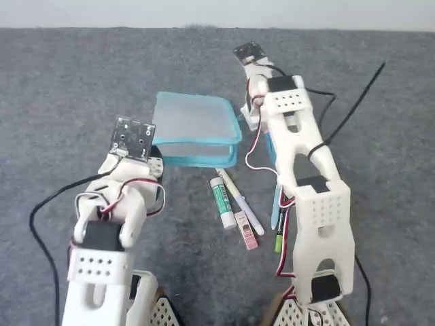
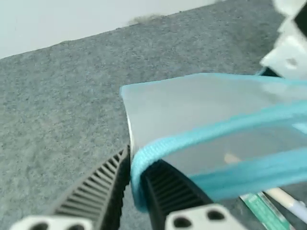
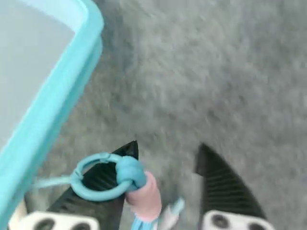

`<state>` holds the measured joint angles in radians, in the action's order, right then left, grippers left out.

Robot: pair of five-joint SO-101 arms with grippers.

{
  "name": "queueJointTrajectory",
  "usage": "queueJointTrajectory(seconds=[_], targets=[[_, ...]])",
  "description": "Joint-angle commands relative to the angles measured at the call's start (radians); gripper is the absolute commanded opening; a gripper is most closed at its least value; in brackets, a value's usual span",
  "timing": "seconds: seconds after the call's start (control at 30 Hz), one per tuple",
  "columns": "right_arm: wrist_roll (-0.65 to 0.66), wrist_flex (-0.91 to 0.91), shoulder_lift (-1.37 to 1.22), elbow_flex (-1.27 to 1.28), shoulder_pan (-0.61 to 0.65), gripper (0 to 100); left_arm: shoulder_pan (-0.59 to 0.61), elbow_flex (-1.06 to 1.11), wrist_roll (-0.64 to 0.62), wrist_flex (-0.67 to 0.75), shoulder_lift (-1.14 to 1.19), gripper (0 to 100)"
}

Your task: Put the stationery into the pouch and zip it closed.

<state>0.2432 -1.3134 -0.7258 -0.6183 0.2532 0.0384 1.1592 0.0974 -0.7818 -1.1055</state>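
My left end effector (image 2: 136, 160) is clenched on the pouch (image 2: 201, 110) - its two ribbed fingers (image 2: 98, 189) pinch the teal zip edge at the pouch's corner nearest my left arm. The pouch (image 1: 196, 122) lies on the grey worktop (image 1: 68, 81), its frosted upper side raised off the lower one along the edge facing me.

My right end effector (image 3: 167, 148) is released, its fingers spread wide just beside the opposite side of the pouch (image 3: 29, 57). The zip pull (image 3: 103, 177) - a teal ring with a pink bead - rests against one of those fingers, not gripped.

The stationery is outside the pouch, on the worktop just in front of its open edge: a glue stick (image 1: 222, 200) and a white pen (image 1: 239, 200) side by side, a small pink piece (image 1: 249, 236) at the pen's far end from the pouch, then a blue pen (image 1: 274, 210) and a dark marker (image 1: 279, 239) partly under my right arm.
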Motion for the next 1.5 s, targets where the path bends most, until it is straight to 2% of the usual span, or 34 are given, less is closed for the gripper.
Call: queueJointTrajectory(seconds=[0.0,0.4,0.53,0.6,0.73,0.9,1.0,1.27,1.47], targets=[[0.041,-0.099,0.140,-0.063,-0.025,24.6,0.029,0.005,-0.025,0.137,0.100,1],[0.075,-0.340,0.326,-0.044,-0.028,24.6,0.032,0.021,-0.025,0.399,0.442,1],[0.072,-0.346,0.427,0.055,-0.028,24.6,0.038,0.021,-0.032,0.439,0.474,1],[0.072,-0.334,0.501,0.152,-0.025,24.6,0.061,0.019,-0.080,0.440,0.476,1],[0.072,-0.225,0.716,0.473,-0.018,24.6,0.109,0.001,-0.110,0.439,0.482,1],[0.068,0.016,0.972,0.997,-0.027,24.6,0.114,-0.001,-0.115,0.439,0.482,1],[0.000,0.130,1.035,1.197,-0.024,24.6,0.114,-0.001,-0.130,0.440,0.482,1],[-0.118,0.177,1.000,1.320,-0.022,24.5,0.115,0.001,-0.130,0.437,0.482,1],[-0.118,0.177,0.931,1.367,-0.031,24.5,0.117,0.001,-0.130,0.437,0.482,1]])
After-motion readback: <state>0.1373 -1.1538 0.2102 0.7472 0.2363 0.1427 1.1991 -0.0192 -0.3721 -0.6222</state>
